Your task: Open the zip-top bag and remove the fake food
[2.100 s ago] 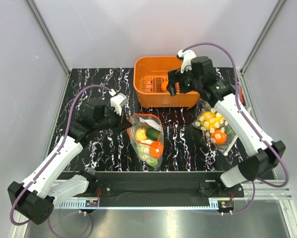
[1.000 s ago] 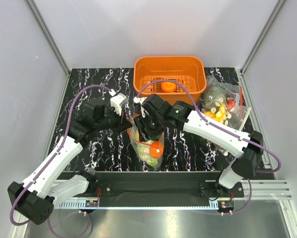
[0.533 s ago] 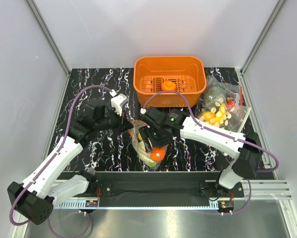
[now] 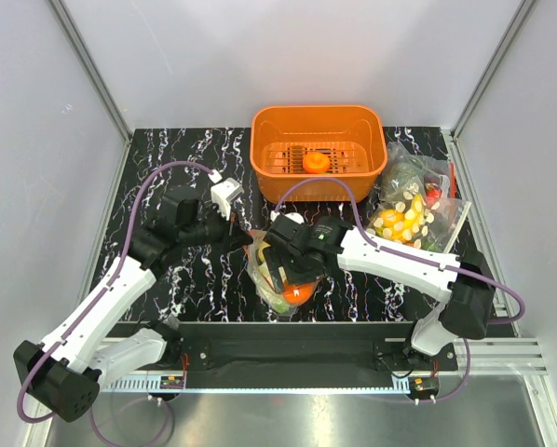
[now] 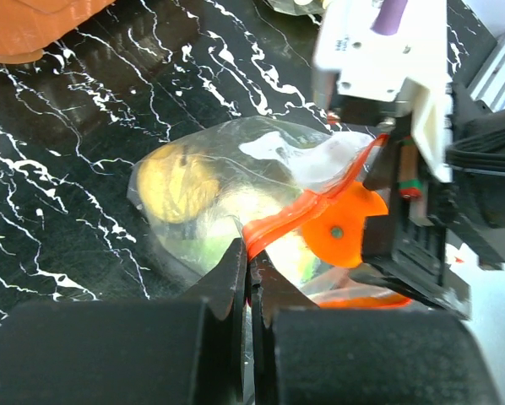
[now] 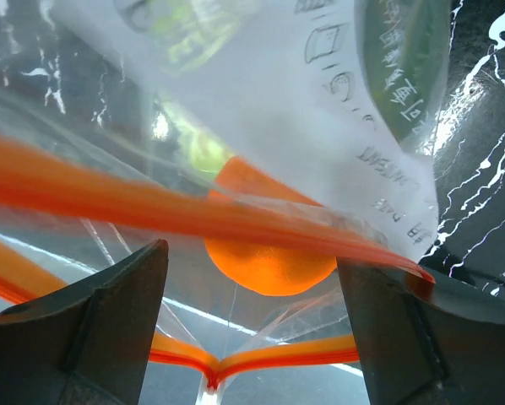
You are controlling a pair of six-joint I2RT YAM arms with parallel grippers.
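Note:
The zip-top bag (image 4: 264, 270) lies on the table in front of the orange basket (image 4: 271, 140). My left gripper (image 4: 246, 240) is shut on the bag's red-orange zip strip (image 5: 303, 215) at its near corner and holds the mouth up. My right gripper (image 4: 288, 275) is open inside the bag's mouth, one finger on each side of an orange fruit (image 6: 265, 253), not touching it. A dark green avocado (image 6: 404, 67) and pale green pieces lie deeper in the bag. A second orange fruit (image 4: 317, 161) sits in the basket.
A clear bag of yellow corn-like pieces (image 4: 404, 222) and a clear bag of dark greens (image 4: 411, 177) lie right of the basket. The right arm (image 4: 400, 261) stretches across the table's middle. Metal frame posts stand at the table's corners.
My right gripper left an orange fruit in the basket, swung back to the bag, and has pushed down into its mouth around the other orange fruit. My left gripper has kept its hold.

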